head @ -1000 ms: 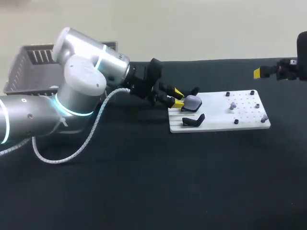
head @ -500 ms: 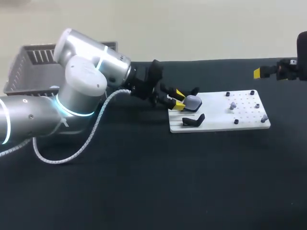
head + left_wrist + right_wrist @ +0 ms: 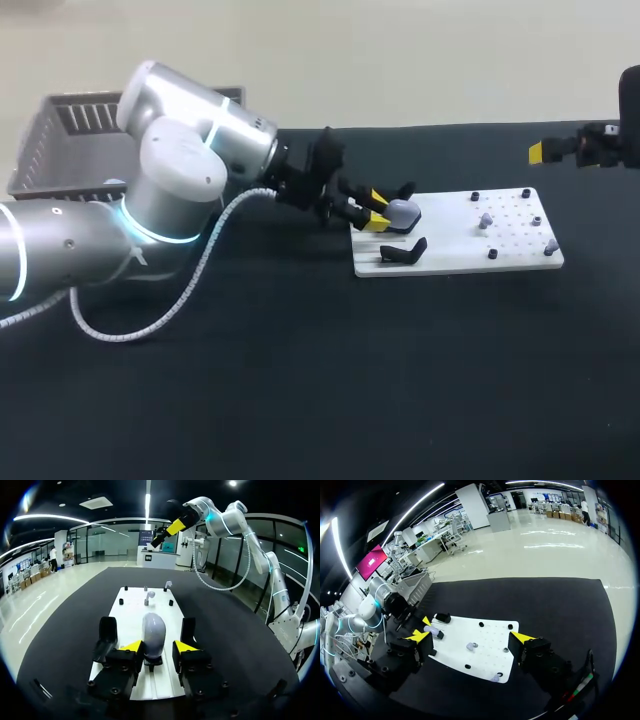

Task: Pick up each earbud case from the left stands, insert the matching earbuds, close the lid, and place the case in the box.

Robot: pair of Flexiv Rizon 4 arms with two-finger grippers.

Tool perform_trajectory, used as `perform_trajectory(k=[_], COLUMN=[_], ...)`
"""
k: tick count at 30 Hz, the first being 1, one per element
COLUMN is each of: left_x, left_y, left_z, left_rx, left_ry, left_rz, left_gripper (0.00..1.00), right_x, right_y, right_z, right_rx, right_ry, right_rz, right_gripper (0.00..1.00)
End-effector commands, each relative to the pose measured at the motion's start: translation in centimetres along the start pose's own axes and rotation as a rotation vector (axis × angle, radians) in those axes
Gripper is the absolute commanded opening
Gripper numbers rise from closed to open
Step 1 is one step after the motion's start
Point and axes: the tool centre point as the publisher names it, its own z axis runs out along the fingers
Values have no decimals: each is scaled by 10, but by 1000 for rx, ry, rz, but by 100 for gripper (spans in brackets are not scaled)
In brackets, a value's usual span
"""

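A grey earbud case [image 3: 402, 211] stands on a black stand at the left end of the white board [image 3: 455, 260]. My left gripper [image 3: 375, 209] reaches it from the left. In the left wrist view the case [image 3: 153, 631] stands upright between the yellow fingertips [image 3: 133, 646]; one tip is against it and a small gap shows at the other, so the gripper [image 3: 158, 648] is open. Loose grey earbuds [image 3: 486, 219] sit on pegs further right on the board. My right gripper [image 3: 470, 637] hangs wide open and empty above the table's far right [image 3: 545, 151].
Two empty black stands [image 3: 403, 250] flank the case on the board [image 3: 131, 600]. The grey slatted box [image 3: 60, 140] sits at the table's far left, behind my left arm. Small black pegs [image 3: 492, 254] dot the board's right part.
My left gripper has edged slightly forward around the case and its fingers have narrowed a little. The right arm has not moved.
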Motion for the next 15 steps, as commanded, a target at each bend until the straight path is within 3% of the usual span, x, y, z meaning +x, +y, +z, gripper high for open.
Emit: perform_trajectory(k=[1,8,9,10,15], left_x=[1,1,1,1,1], left_y=[2,3,3,3,5], left_z=[4,8,8,8,9], left_rx=[8,9,8,6,-3], left_ry=[2,4,3,3,-1], left_rz=[3,4,4,4,3], left_gripper=[42,46,49,60,74], right_x=[0,0,0,0,0], right_y=[0,0,0,0,0], right_z=[0,0,0,0,0], right_rx=[2,2,2,2,2], right_ry=[0,0,0,0,0], right_rz=[0,0,0,0,0], right_gripper=[100,100,100,100,100])
